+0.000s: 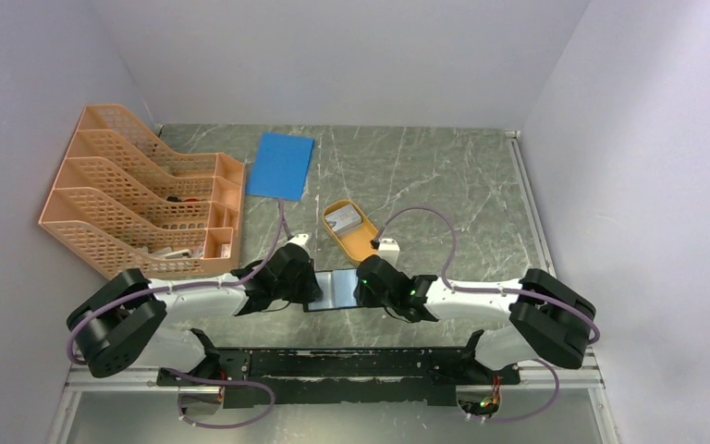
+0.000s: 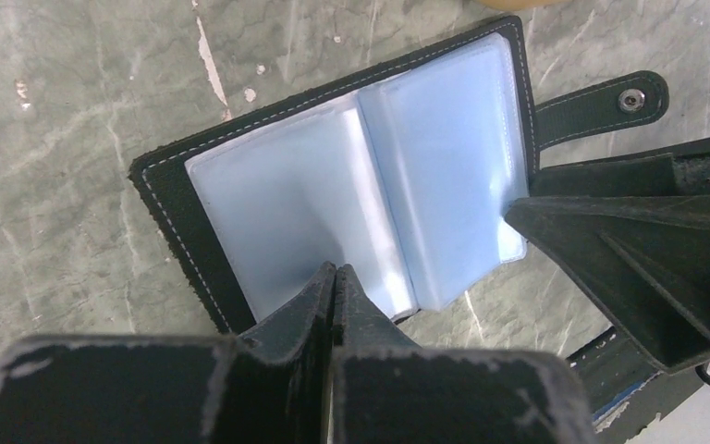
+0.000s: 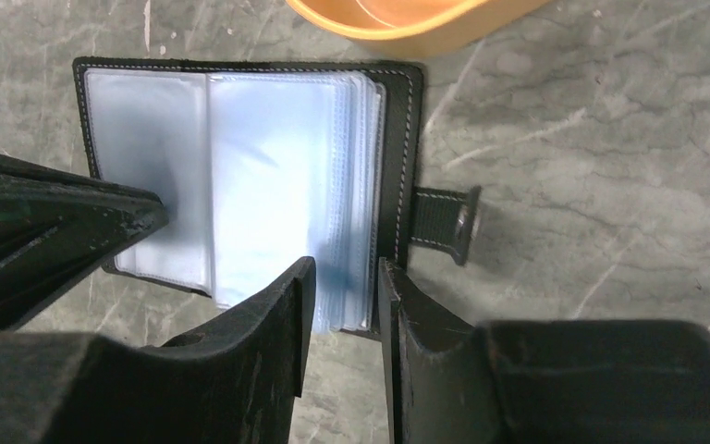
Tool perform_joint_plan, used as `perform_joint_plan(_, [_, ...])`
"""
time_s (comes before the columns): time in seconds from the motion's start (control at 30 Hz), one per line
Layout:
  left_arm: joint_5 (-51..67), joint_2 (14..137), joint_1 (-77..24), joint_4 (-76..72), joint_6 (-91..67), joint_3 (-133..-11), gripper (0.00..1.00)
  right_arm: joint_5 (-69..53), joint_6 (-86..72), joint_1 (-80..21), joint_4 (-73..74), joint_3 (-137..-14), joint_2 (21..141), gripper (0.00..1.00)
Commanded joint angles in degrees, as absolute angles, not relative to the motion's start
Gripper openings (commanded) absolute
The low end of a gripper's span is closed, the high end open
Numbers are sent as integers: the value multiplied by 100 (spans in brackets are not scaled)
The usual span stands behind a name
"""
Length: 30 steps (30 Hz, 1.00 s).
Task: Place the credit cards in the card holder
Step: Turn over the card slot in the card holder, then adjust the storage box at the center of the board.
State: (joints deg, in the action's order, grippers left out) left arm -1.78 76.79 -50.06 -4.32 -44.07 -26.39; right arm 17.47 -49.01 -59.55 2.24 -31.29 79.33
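The black card holder (image 1: 337,289) lies open on the table between my two grippers, its bluish clear pockets facing up (image 2: 287,185) (image 3: 268,166). My left gripper (image 2: 335,270) is shut and empty, its tip resting on the near edge of the left page. My right gripper (image 3: 344,268) is open by a narrow gap, its fingers on either side of the right-hand edge of the stacked pockets on the right page. The credit cards (image 1: 340,219) lie pale grey in the orange oval dish (image 1: 362,242) just behind the holder.
An orange mesh file organiser (image 1: 139,199) stands at the far left. A large blue flat sheet (image 1: 280,165) lies at the back. The holder's snap strap (image 3: 444,217) sticks out to the right. The dish's rim (image 3: 407,23) is right next to the holder's far edge.
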Motion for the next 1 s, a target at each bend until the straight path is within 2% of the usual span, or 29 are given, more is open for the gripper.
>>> perform_joint_plan(0.0, [-455,7526,-4963,-10,-4230,-2541,5,1902,-5213,-5932,601,-2772,7671,35])
perform_joint_plan(0.33, [-623,6861,-4966,736,-4222,-2841,5,2140,-5081,-5925,1415,-3206,6663,37])
perform_joint_plan(0.4, [-633,6649,-4966,1012,-4183,-3047,9,2309,-4931,-5931,1655,-3490,6428,39])
perform_joint_plan(0.47, [-633,6422,-4961,1251,-4103,-3329,21,2406,-4701,-5911,1730,-3803,6289,45])
perform_joint_plan(0.57, [-684,6040,-4966,1608,-3987,-3696,47,2631,-4523,-5845,1676,-4249,6308,63])
perform_joint_plan(0.63, [-812,5780,-4965,1843,-3926,-3892,59,2775,-4554,-5733,1481,-4468,6410,76])
perform_joint_plan(0.67, [-889,5662,-4961,1940,-3902,-3977,68,2834,-4591,-5640,1330,-4509,6464,79])
perform_joint_plan(0.73, [-1106,5432,-4953,2099,-3834,-4093,72,2884,-4725,-5433,925,-4531,6586,82])
perform_joint_plan(0.97, [-1665,4983,-4940,2393,-3837,-4008,73,1934,-5096,-4305,409,-4550,7377,76])
